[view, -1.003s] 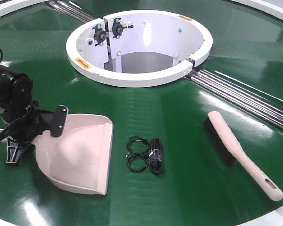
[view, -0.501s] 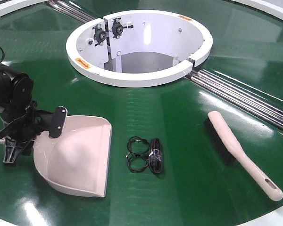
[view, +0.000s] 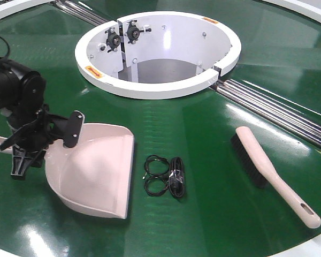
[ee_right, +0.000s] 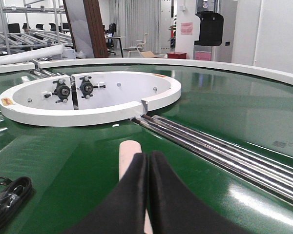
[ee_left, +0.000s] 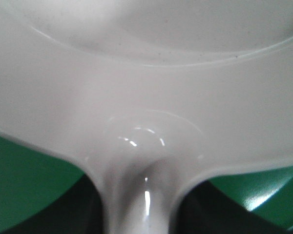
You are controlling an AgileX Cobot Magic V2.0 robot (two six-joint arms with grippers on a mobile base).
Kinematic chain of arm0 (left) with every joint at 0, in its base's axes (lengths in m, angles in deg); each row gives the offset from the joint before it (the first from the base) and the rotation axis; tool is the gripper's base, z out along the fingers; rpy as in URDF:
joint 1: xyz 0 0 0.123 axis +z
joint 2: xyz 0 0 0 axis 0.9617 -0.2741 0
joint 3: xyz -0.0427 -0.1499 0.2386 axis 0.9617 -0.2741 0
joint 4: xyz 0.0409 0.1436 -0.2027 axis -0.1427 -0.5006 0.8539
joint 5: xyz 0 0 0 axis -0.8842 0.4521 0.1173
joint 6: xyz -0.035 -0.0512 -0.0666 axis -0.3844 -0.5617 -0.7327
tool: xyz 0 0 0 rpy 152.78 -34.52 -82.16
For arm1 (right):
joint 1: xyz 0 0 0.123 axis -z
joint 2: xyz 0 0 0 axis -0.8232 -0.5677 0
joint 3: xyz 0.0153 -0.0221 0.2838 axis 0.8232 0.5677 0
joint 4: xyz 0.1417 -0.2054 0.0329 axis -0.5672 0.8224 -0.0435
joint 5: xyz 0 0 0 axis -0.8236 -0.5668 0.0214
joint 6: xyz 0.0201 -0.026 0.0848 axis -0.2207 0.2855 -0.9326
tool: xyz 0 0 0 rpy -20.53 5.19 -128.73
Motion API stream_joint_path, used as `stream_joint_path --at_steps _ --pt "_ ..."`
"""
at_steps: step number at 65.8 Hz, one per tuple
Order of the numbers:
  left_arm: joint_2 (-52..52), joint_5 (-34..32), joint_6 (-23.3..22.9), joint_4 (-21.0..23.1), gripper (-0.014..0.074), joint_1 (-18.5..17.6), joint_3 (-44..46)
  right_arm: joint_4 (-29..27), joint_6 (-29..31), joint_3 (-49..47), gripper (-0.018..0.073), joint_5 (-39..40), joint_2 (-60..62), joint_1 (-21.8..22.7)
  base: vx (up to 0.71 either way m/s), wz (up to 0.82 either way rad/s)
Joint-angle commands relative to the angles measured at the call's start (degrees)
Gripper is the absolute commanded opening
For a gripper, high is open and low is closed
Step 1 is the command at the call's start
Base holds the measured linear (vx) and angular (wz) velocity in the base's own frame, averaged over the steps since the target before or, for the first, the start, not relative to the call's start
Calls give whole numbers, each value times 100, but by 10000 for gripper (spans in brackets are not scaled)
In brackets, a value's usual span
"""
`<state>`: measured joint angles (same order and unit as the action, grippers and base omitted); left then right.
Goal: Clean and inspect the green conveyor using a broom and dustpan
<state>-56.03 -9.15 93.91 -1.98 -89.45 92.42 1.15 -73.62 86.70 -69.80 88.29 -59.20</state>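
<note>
Room: seen only from the right wrist; white walls, shelves, chairs far behind.
Green conveyor (view: 214, 214): glossy belt, white hub (view: 150, 85) at the back, silver rollers (view: 278, 110) at the right.
Dustpan (view: 96, 171): on the belt at the left, handle pointing left, wide lip facing the black cables (view: 166, 175).
Broom (view: 262, 166): on the belt at the right, lying diagonal, bristles at the far end, hole end nearest.
Left gripper (view: 44, 143): clamped on the dustpan handle.
Right gripper (ee_right: 147, 195): fingers pressed together, holding nothing.
</note>
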Motion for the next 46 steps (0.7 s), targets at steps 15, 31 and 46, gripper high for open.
stream_joint_path --at_steps 15,31,46 --pt "140 127 -747 -319 -8 -146 174 22 5 23 -8 440 60 19 0 0" --pt "140 121 -697 -315 -8 -146 174 22 5 23 -8 440 60 19 0 0" --pt "70 263 -697 -271 -8 -146 174 22 5 23 -8 440 60 19 0 0"
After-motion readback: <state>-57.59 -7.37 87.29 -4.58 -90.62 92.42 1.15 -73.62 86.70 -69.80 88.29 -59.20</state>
